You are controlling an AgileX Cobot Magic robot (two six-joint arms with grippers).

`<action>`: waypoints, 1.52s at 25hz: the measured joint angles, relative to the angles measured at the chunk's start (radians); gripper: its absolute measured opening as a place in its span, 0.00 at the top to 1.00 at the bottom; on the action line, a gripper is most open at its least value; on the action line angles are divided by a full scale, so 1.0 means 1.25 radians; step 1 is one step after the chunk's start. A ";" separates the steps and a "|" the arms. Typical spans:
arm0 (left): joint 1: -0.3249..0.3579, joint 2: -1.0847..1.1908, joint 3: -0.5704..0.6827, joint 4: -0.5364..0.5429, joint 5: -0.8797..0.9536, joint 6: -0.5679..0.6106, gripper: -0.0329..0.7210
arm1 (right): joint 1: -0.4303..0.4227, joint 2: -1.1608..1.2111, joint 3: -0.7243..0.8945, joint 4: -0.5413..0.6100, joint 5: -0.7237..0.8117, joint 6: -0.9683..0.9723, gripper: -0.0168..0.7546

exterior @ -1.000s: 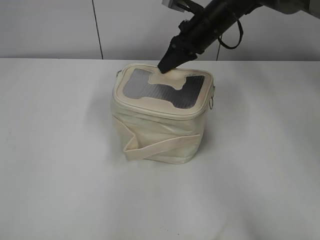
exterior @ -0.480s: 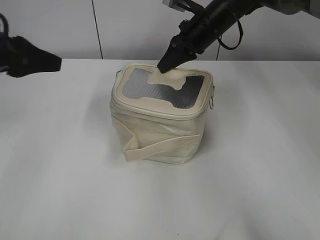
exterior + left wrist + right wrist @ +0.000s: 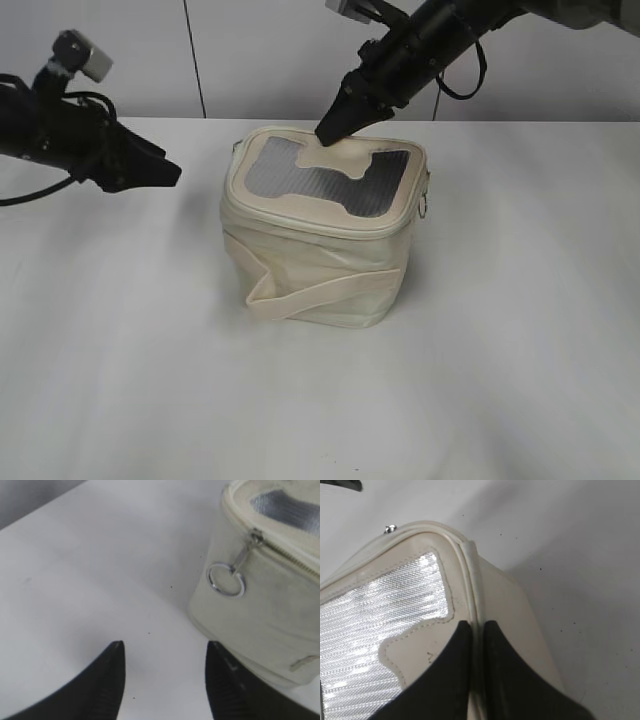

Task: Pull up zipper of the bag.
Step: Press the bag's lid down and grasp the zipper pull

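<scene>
The cream bag [image 3: 320,255] stands in the middle of the white table [image 3: 520,350], grey ribbed panels on top, wide strap across its front. My right gripper [image 3: 328,132] is shut on the bag's raised top rim [image 3: 470,560] at the back edge, the rim pinched between its fingers [image 3: 476,625]. My left gripper [image 3: 170,175] is open and empty above the table, left of the bag and apart from it. In the left wrist view its fingers [image 3: 164,647] frame bare table; the zipper [image 3: 285,555] and a silver ring pull [image 3: 226,580] hang ahead to the right on the bag [image 3: 265,620].
A second silver ring [image 3: 425,205] hangs on the bag's right side. A white wall with a dark vertical seam [image 3: 194,60] stands behind the table.
My left arm has come into view from the left and moved right toward the bag. The right gripper has stayed on the bag's back rim.
</scene>
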 joint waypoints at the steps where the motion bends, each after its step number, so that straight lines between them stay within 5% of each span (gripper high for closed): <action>1: -0.001 0.019 -0.003 -0.006 0.005 0.018 0.43 | 0.000 0.000 0.000 0.000 0.000 0.000 0.91; 9: -0.060 0.081 -0.003 -0.103 0.002 0.147 0.43 | 0.000 0.000 0.000 0.000 0.000 0.001 0.91; 32: -0.141 0.084 -0.003 -0.255 -0.087 0.268 0.44 | 0.000 -0.001 0.000 -0.006 0.000 0.006 0.91; 38: -0.147 0.101 -0.005 -0.302 -0.094 0.268 0.58 | -0.002 -0.002 0.000 -0.011 -0.001 0.008 0.91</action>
